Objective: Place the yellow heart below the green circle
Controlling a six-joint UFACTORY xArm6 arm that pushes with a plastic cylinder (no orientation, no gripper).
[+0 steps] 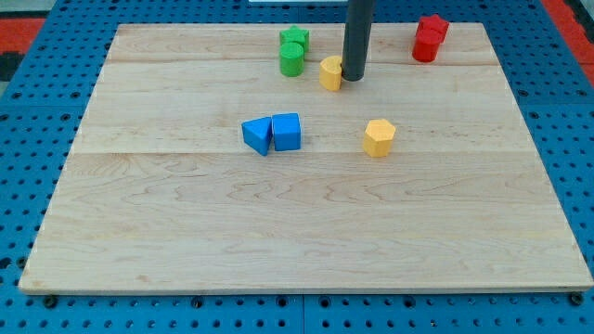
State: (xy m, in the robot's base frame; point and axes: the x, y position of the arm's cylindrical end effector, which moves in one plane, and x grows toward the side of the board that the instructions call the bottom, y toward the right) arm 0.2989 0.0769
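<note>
My tip (354,78) rests on the counter (306,223), no gripper on this rod, yellow heart (331,71) touching its left side, green circle (291,60) just left of that, green star (295,39) behind.

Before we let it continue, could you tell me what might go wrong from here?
My tip touches the yellow heart's right side, so pushing drives it left toward the green circle, perhaps knocking it into the green star. An off-centre push could also spin the heart away.
</note>
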